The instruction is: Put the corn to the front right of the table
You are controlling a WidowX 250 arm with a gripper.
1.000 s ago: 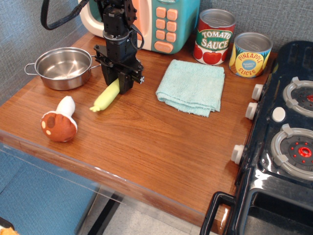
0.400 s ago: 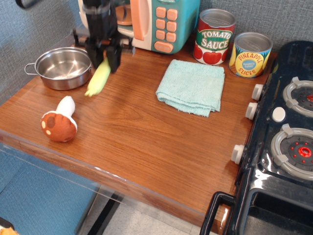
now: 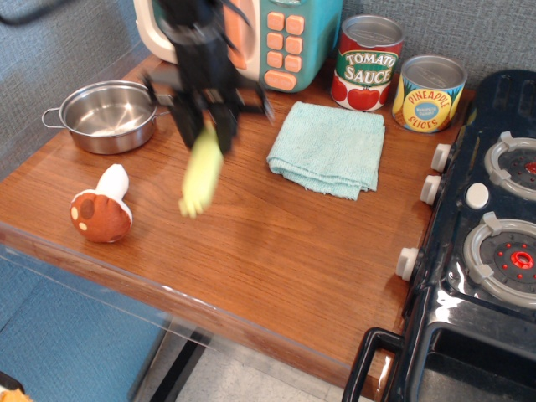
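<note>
1. The surface (image 3: 276,243), reddish-brown wood grain, runs from a toy microwave (image 3: 280,38) at the back to a glossy rounded front edge; a black toy stove (image 3: 486,243) borders its right side.
2. A teal cloth (image 3: 328,148) lies right of centre, with a steel pot (image 3: 107,115) at the left and two cans (image 3: 394,77) behind the cloth.
3. The hand (image 3: 207,126), blurred by motion, pinches the upper end of the corn (image 3: 202,178).
4. The corn hangs below the hand, apparently clear of the surface, its long axis steeply tilted with the lower tip down and slightly left.
5. A toy mushroom (image 3: 101,211) lies to the corn's left.
6. The open front-right area, near the stove's knobs, lies right and forward of the corn, so the carry probably passes in front of the cloth.
</note>
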